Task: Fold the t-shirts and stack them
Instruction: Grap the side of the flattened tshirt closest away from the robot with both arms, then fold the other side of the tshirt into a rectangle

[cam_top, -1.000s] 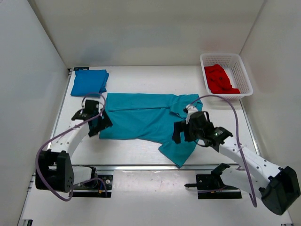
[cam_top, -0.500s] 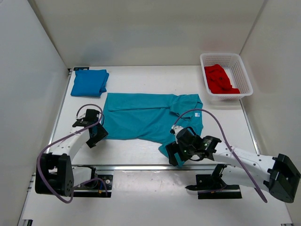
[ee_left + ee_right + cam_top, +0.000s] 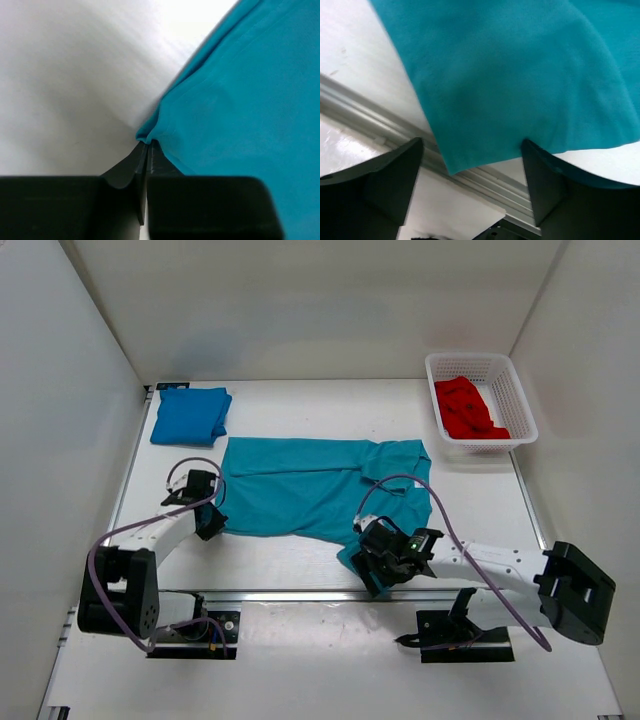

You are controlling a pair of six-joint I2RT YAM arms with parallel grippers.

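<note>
L hand (image 3: 145, 152) has clenched teal shirt (image 3: 310, 490) | R hand (image 3: 470, 150) closing on teal shirt (basket (image 3: 468, 358) far R)

**Table** (image 3: 300, 405): white, flat top, enclosed by white panels on the left, right and far sides. A metal rail (image 3: 290, 594) runs along the near edge, in front of the teal t-shirt.

**On the table:**

1. **Teal t-shirt** (image 3: 300, 490): collared. It is spread flat and lies lengthwise, left to right. A fold line runs along its far side. One sleeve flap points toward the near edge, and its tip reaches the rail.
2. **Royal blue t-shirt** (image 3: 190, 415): folded into a compact rectangle. It lies behind the teal t-shirt's left end, with bare table between them.
3. **White mesh basket** (image 3: 470, 365): stands behind and to the right of the teal t-shirt's collar end, near it but not touching.
</note>
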